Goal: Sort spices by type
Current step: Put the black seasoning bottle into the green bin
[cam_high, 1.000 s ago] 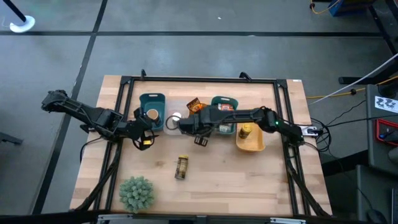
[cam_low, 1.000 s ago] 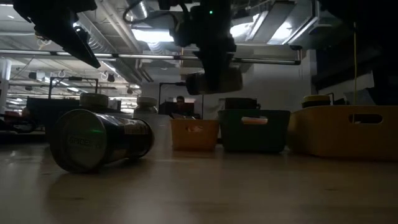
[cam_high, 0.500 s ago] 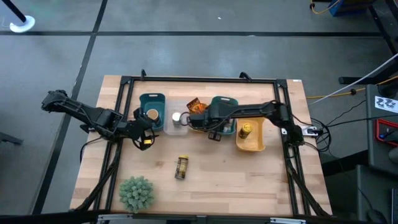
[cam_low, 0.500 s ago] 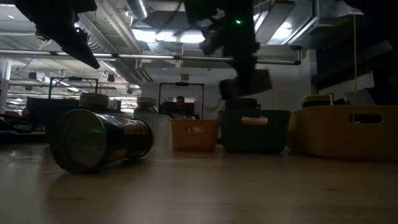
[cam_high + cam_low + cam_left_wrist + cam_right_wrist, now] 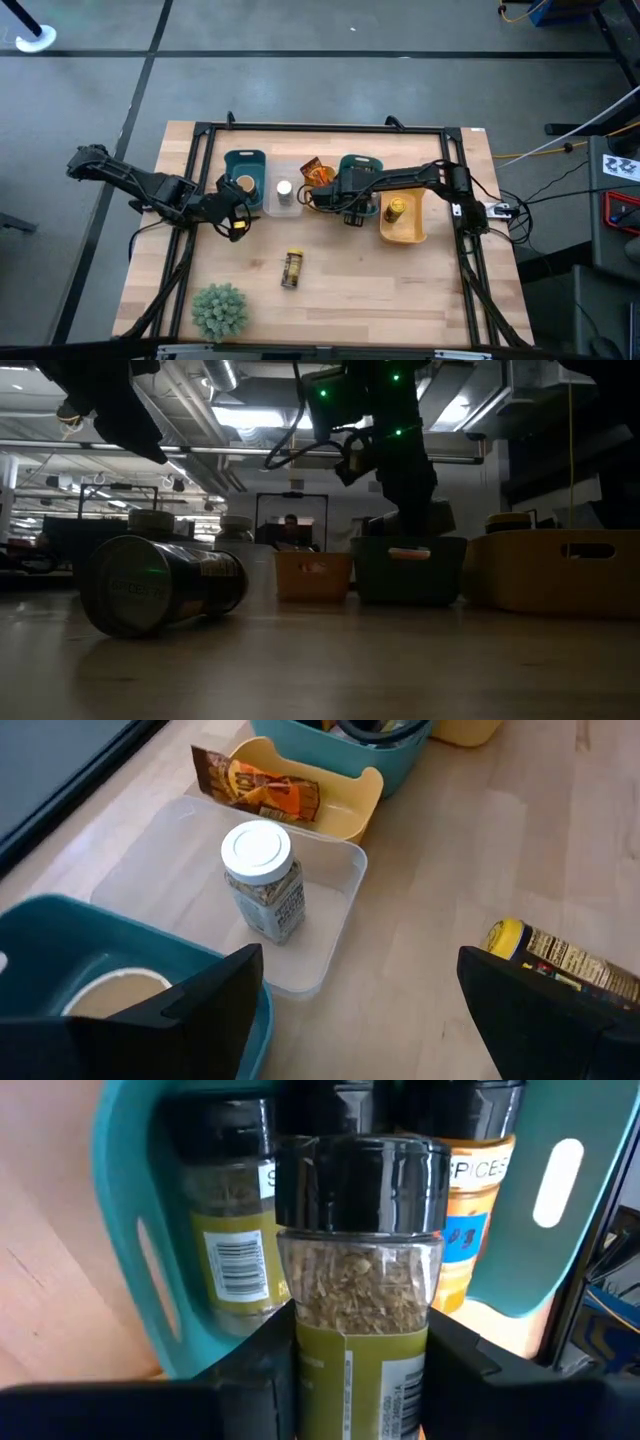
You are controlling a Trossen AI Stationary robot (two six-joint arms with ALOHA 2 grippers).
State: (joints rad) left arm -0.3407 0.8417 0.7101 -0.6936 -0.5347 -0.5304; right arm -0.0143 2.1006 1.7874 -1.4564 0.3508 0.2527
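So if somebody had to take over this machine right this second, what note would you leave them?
Right gripper: shut on a black-lidded herb jar, held over the right teal tray, which already has jars in it.
Left gripper: open, empty, waiting near the clear tray.
Sorted so far: white-lidded jar in the clear tray, brown-orange packet in the small yellow tray, a tan-lidded jar in the left teal tray, a yellow-labelled bottle in the big yellow tray.
Left to do: set down the held jar; one jar lies on its side on the table.
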